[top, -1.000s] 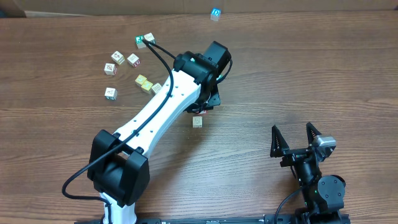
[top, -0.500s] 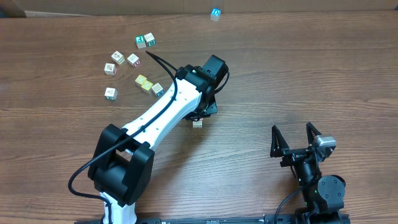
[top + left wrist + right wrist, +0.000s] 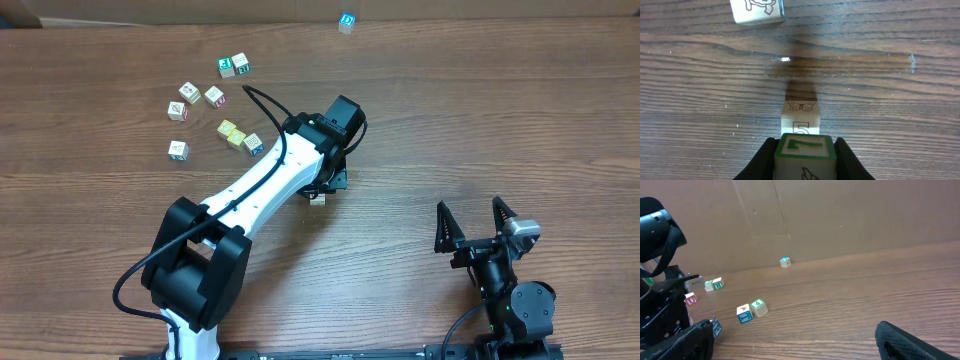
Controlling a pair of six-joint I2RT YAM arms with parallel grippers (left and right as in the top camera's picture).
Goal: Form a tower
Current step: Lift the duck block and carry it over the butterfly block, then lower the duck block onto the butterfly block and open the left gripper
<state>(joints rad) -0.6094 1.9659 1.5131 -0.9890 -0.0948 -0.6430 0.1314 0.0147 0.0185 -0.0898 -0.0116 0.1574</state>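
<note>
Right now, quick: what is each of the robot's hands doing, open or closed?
Left fingers: closed on a green-edged block, above another block.
Right fingers: open, holding nothing.

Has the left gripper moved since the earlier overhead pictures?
Yes. The left gripper shifted down the image, over the lone cube, which stayed put.
</note>
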